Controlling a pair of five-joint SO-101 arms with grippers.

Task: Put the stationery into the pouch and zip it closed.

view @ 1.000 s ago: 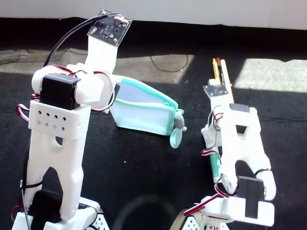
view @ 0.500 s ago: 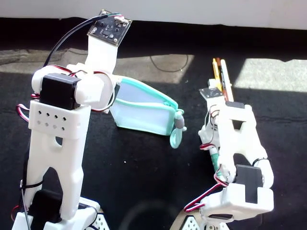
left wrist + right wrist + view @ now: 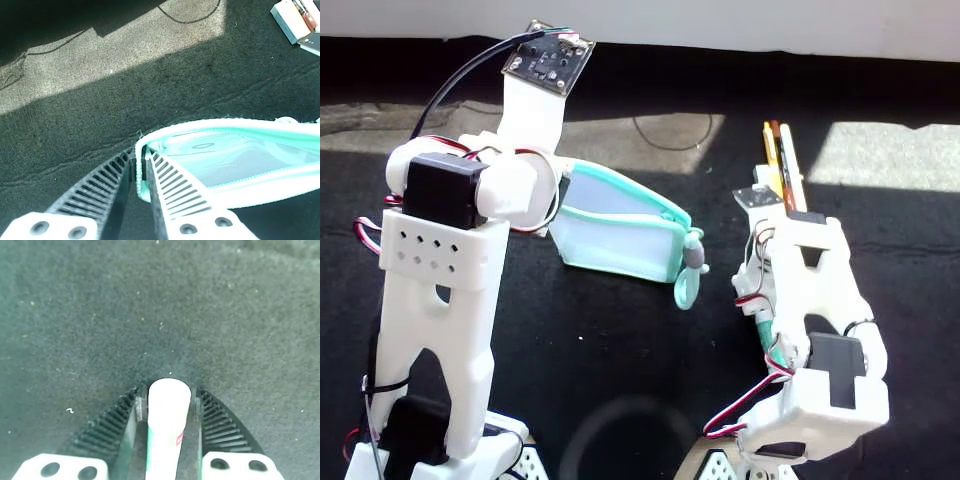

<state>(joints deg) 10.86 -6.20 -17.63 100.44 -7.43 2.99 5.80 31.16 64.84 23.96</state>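
Note:
The mint-green pouch [image 3: 620, 235] lies open on the dark mat, its zipper pull ring [image 3: 686, 288] hanging at its right end. My left gripper [image 3: 140, 152] is shut on the end of the pouch's rim, and the open mouth of the pouch [image 3: 225, 162] stretches away from it. My right gripper [image 3: 167, 390] is shut on a pen [image 3: 169, 412] with a white cap and a green body, pointing down at bare mat. Under the right arm, the pen's green barrel [image 3: 766, 333] shows to the right of the pouch.
More stationery lies at the back right: a yellow and a brown pencil [image 3: 772, 145] beside a white block [image 3: 791, 160], with the block [image 3: 290, 17] also in the left wrist view. A thin cable [image 3: 670, 135] loops on the sunlit mat behind the pouch.
The right arm has shifted slightly toward the left and its elbow has moved forward, with the pen still in its grip. The left arm and the pouch have not moved.

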